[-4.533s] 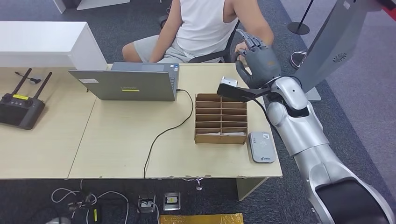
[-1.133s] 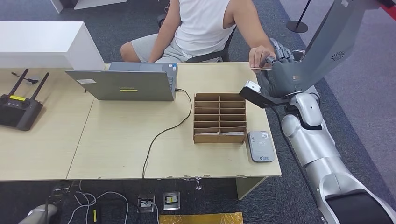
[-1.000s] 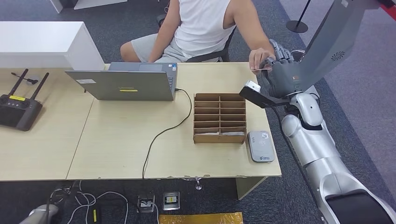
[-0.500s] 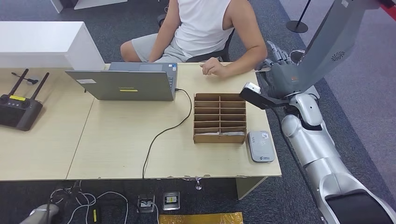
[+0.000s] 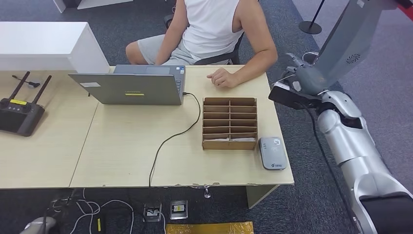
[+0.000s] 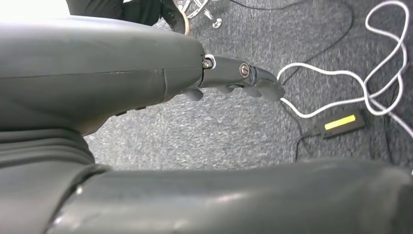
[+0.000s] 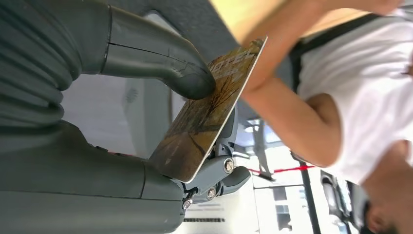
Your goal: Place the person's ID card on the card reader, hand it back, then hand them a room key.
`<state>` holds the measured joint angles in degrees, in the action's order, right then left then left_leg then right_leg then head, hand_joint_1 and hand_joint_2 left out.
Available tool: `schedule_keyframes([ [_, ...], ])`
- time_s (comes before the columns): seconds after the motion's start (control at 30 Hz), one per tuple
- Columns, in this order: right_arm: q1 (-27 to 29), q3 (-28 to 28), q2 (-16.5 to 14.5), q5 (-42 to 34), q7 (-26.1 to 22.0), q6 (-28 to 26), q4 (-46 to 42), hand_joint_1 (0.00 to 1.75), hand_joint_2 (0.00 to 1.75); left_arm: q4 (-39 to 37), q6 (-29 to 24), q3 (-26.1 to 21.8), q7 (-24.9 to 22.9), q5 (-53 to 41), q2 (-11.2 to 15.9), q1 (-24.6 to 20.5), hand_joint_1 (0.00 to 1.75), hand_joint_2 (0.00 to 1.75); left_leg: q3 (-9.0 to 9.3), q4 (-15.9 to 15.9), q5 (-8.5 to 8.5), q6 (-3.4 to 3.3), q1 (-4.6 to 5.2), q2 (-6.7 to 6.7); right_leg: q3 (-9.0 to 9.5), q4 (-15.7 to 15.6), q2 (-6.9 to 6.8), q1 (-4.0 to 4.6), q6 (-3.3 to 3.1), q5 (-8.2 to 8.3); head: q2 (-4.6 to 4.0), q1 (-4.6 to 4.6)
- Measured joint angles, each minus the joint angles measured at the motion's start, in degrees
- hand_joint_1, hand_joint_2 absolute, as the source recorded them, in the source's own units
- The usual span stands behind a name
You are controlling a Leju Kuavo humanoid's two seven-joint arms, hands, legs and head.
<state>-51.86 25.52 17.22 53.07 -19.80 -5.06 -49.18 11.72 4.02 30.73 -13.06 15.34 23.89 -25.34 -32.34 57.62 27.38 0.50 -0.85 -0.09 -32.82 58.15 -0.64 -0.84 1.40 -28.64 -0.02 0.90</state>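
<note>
In the right wrist view a brown-gold ID card (image 7: 209,117) is pinched between the thumb (image 7: 160,58) and the darker fingers of my right hand. In the head view that right hand (image 5: 301,79) hovers off the table's right edge, beyond the far corner. The grey card reader (image 5: 272,152) lies at the table's near right, beside a cardboard slotted box (image 5: 229,123) with key cards in its nearest slots. The seated person rests a hand (image 5: 221,78) on the table behind the box. My left hand (image 6: 238,83) hangs over the carpet, holding nothing.
An open laptop (image 5: 129,87) stands at the back of the table, its black cable (image 5: 168,141) running to the front edge. A black controller with antennas (image 5: 19,114) lies at far left. White cables and a power brick (image 6: 341,122) lie on the floor.
The person passed the card to my right hand and drew their own hand back onto the table. My right hand then swung right, off the table edge, with the card.
</note>
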Motion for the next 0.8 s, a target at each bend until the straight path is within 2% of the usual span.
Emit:
schedule_keyframes([
  [0.27, 0.2, -1.1, 4.9, 0.6, 2.4, 5.8, -0.9, 1.75, 1.75, -0.1, -1.2, -1.2, 0.4, 0.1, 0.6, 0.8, 0.0, 0.0, 0.03, 0.0, 0.02, 0.02, 0.01, 0.02, -0.02, 0.0, 0.02, -0.01, 0.0, 0.0, 0.0, -0.02],
  [0.5, 3.8, -2.9, 9.1, 2.4, 5.0, 12.2, -5.8, 1.75, 1.75, -0.1, -4.4, -2.5, 0.5, 0.9, 0.7, 1.9, 0.0, 0.0, 0.03, 0.0, 0.02, 0.02, 0.0, 0.02, -0.02, 0.0, 0.04, -0.01, 0.0, 0.0, 0.0, -0.02],
  [0.8, 8.7, -4.3, 11.9, 3.1, 6.5, 16.4, -11.9, 1.75, 1.75, -0.1, -6.6, -4.9, 0.5, 1.9, -0.2, 2.4, 0.0, 0.0, 0.03, 0.0, 0.02, 0.02, 0.0, 0.02, -0.02, 0.0, 0.04, 0.0, 0.01, 0.0, 0.0, -0.02],
])
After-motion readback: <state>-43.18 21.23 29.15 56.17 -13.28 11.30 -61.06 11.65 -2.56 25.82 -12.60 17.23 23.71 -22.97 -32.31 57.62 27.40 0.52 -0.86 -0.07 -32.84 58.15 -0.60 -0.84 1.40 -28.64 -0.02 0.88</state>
